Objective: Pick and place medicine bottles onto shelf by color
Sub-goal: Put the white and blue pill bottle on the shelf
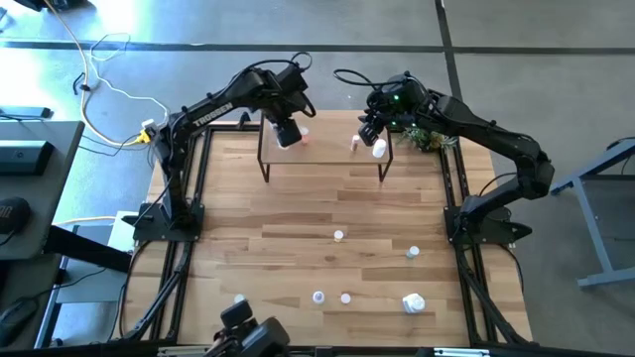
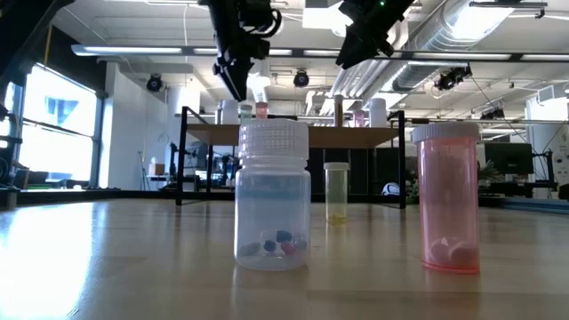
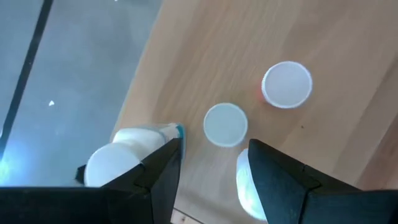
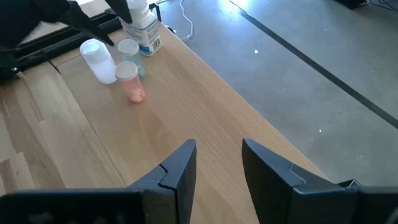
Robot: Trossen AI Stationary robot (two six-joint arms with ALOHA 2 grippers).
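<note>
left gripper [image 3: 212, 163] over far-left end of shelf [image 1: 327, 151], jaws part open, nothing held, straddling small white-cap bottle [image 3: 225, 124] standing on board. pink-tinted bottle [image 3: 286, 84] just beside it, larger labelled bottle [image 3: 127, 155] touching outer finger side. right gripper [image 4: 217, 167] above shelf's right part, jaws narrow gap, empty. several bottles left on near table [image 1: 298, 213], incl. clear one [image 2: 273, 196] and pink one [image 2: 448, 197]. risk: cluster tight, left fingers lifting or shifting sideways could clip neighbours, topple them off shelf edge.
</note>
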